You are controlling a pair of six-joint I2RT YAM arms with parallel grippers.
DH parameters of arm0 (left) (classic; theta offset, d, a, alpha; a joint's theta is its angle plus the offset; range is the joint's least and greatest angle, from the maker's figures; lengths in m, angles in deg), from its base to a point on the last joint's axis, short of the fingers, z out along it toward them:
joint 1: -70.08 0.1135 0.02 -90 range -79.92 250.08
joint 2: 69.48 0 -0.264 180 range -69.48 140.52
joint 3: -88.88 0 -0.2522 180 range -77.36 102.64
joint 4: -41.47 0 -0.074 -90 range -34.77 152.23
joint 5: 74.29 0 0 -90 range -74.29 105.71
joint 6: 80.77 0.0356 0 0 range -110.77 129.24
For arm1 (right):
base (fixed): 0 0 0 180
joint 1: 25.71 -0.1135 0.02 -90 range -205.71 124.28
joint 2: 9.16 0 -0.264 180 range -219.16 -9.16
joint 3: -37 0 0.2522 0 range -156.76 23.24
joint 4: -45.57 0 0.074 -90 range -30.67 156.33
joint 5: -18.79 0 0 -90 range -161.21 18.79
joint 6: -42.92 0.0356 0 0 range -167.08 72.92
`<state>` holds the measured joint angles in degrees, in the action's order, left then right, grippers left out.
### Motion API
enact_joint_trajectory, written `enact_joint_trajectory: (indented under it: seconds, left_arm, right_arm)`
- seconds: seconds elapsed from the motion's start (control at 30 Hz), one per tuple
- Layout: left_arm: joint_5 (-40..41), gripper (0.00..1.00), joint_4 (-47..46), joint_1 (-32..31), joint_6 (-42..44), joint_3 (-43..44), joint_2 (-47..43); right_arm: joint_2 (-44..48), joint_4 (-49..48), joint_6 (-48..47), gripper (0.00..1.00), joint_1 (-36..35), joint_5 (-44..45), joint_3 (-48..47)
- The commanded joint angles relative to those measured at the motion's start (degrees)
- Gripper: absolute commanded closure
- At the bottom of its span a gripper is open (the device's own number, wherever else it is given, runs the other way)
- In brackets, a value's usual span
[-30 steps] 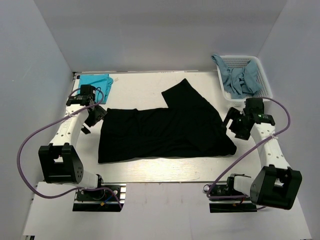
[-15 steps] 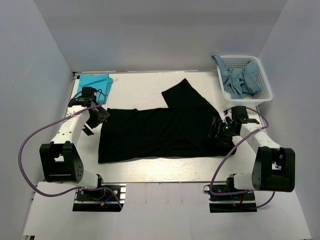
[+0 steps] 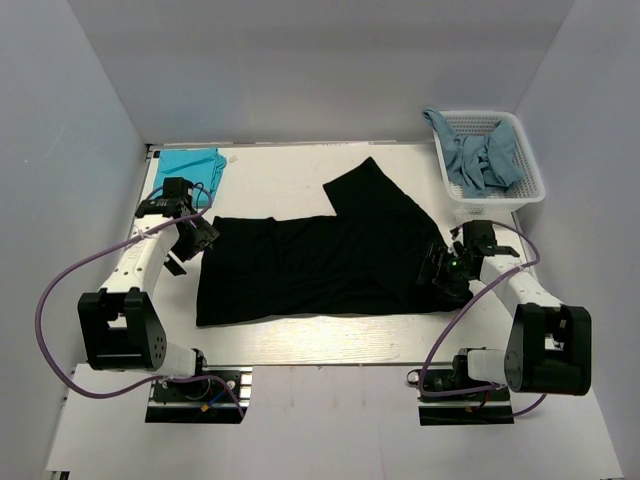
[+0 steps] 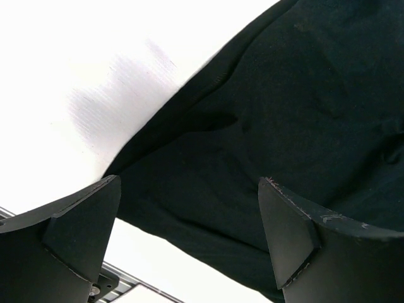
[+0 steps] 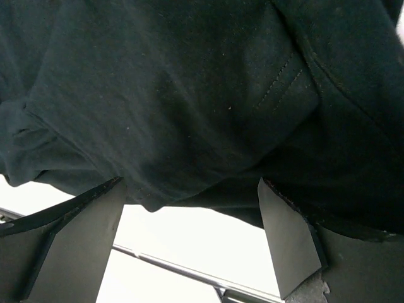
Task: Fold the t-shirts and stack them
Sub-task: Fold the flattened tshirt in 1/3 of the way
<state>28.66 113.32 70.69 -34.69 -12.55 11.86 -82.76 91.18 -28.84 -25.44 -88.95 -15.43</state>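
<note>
Movement is all on the right: the right arm (image 3: 505, 285) has swung in from beside the basket (image 3: 532, 185) and come down over the right end of the black tee (image 3: 320, 265), jaws apart, nothing pinched yet. The left arm (image 3: 140, 262) has barely stirred; it hovers at the tee's far-left corner, jaws likewise apart. To me that looks like both ends being lined up for a fold. The tee lies flat in the middle of the bench (image 3: 280, 180), long axis running left to right, one wedge jutting toward the back edge. I cannot tell where the collar is.
</note>
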Motion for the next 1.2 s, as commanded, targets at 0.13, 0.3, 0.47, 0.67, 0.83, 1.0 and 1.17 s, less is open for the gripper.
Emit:
enact_joint_trajectory:
  seconds: [0.13,0.3,0.47,0.67,0.83,1.0,1.17]
  left_arm:
    - [0.0,0.00,-1.0,0.2,0.6,-0.9,-3.1]
    - [-1.2,0.00,-1.6,0.2,0.6,-1.4,-3.1]
    - [-1.7,0.00,-2.1,0.2,0.1,-2.0,-3.1]
    - [-2.8,0.00,-3.1,0.2,0.1,-2.5,-3.1]
    - [-3.4,0.00,-3.7,0.2,-0.5,-2.5,-2.5]
    - [-3.4,0.00,-4.2,0.2,-0.5,-2.5,-2.5]
    - [-3.9,0.00,-4.7,0.2,-0.5,-2.5,-2.5]
  right_arm:
    - [-2.1,-11.8,3.7,0.10,-2.3,-5.6,-0.3]
    - [-2.9,-12.9,4.3,0.10,-3.2,-5.0,-3.9]
    - [-5.1,-13.8,4.5,0.11,-3.9,-6.2,-6.4]
    - [-7.6,-17.5,8.0,0.11,-5.1,-9.8,-9.6]
    - [-12.2,-22.0,11.9,0.11,-7.0,-11.7,-13.3]
    - [-16.6,-20.2,20.4,0.10,-8.5,-5.8,-18.6]
    - [-21.0,-13.9,22.8,0.10,-10.1,1.7,-28.5]
